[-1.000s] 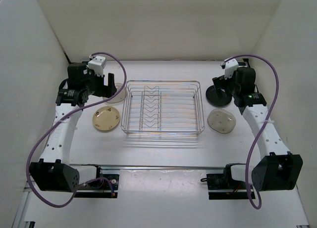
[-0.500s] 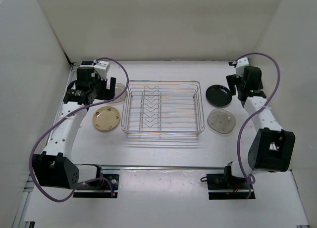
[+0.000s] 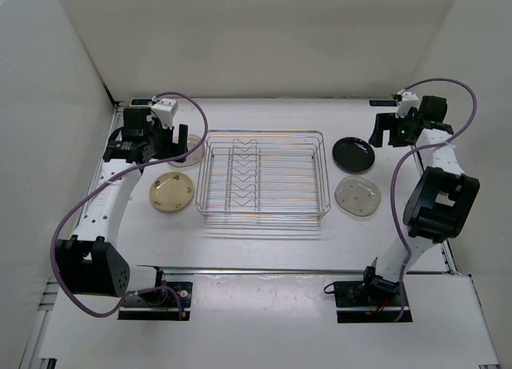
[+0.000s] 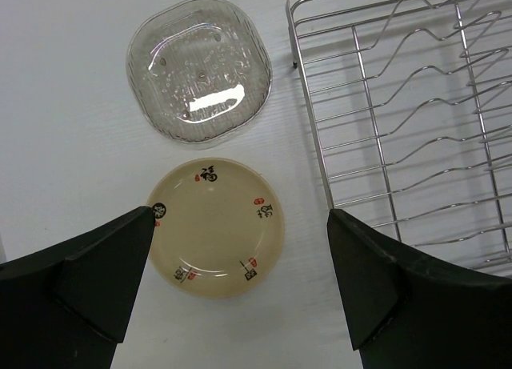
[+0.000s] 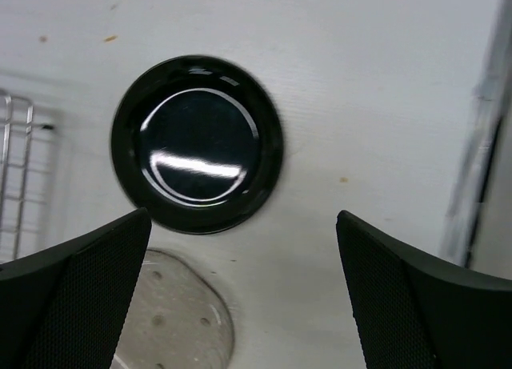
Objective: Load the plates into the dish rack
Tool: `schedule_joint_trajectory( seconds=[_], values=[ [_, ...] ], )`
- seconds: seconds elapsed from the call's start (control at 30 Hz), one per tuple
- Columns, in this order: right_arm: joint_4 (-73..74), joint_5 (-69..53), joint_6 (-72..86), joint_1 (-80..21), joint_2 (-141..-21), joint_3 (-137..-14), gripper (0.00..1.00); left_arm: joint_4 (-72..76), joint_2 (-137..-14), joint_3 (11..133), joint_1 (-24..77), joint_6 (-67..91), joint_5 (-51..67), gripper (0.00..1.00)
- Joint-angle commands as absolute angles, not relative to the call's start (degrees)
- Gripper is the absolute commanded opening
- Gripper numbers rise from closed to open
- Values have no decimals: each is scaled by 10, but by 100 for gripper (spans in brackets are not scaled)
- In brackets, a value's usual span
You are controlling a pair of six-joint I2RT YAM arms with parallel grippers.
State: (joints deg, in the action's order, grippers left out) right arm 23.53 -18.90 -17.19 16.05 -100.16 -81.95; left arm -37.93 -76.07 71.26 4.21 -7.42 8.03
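Observation:
The empty silver wire dish rack (image 3: 264,174) (image 4: 416,121) sits mid-table. Left of it lie a cream-yellow plate (image 3: 171,192) (image 4: 216,227) with small dark marks and a clear ribbed plate (image 3: 192,146) (image 4: 198,73). My left gripper (image 3: 170,138) (image 4: 240,217) hangs open above these two, holding nothing. Right of the rack lie a black plate (image 3: 354,152) (image 5: 198,144) and a translucent greyish plate (image 3: 358,196) (image 5: 172,321). My right gripper (image 3: 387,134) (image 5: 244,215) is open and empty, above the table just right of the black plate.
White walls close in the table at the back and on both sides. A rail runs along the right table edge (image 5: 480,145). Purple cables loop over both arms. The rack's corner (image 5: 16,177) shows at the left of the right wrist view.
The right arm has drawn back toward the far right corner, uncovering the black plate. The left gripper has shifted slightly above the left plates. Both stayed open.

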Motion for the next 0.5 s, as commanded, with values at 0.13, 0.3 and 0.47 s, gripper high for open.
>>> schedule_joint_trajectory(
  seconds=[0.13, 0.3, 0.47],
  values=[
    [348, -416, -163, 206, -1120, -931, 100, -378, -720, 709, 33, -67, 140, 100],
    [353, -410, -157, 217, -1166, -958, 99, -378, -715, 704, 33, -67, 151, 100],
    [353, -396, -171, 228, -1186, -953, 99, -378, -715, 704, 33, -67, 164, 100]
  ],
)
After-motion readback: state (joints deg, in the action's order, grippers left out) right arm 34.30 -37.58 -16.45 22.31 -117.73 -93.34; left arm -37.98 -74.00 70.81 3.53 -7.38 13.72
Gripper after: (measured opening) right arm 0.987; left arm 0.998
